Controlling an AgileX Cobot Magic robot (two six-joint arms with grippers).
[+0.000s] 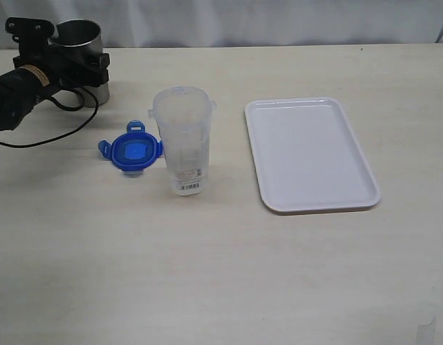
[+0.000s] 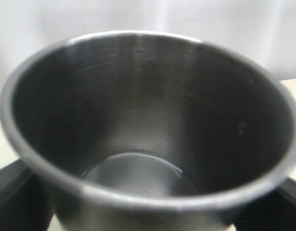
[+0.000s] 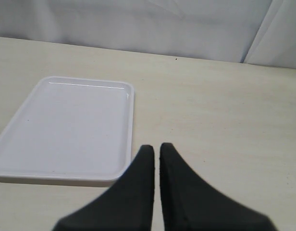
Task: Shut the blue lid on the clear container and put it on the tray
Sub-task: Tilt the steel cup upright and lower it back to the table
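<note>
The clear container (image 1: pixel 182 140) stands upright and uncovered in the middle of the table, with its barcode label near the base. The blue lid (image 1: pixel 132 152) lies flat on the table right beside it, on its left, flaps spread. The white tray (image 1: pixel 310 154) lies to the container's right with nothing on it, and the right wrist view also shows the tray (image 3: pixel 66 127). My left gripper (image 1: pixel 76 66) is at the far back left, shut on a steel cup (image 2: pixel 148 130), with dark fingers (image 2: pixel 13 192) on either side of it. My right gripper (image 3: pixel 156 147) is shut on nothing, well away from the tray.
The steel cup (image 1: pixel 81 54) stands at the table's back left corner. A black cable (image 1: pixel 56 133) trails from the left arm across the table. A pale curtain hangs behind the far edge.
</note>
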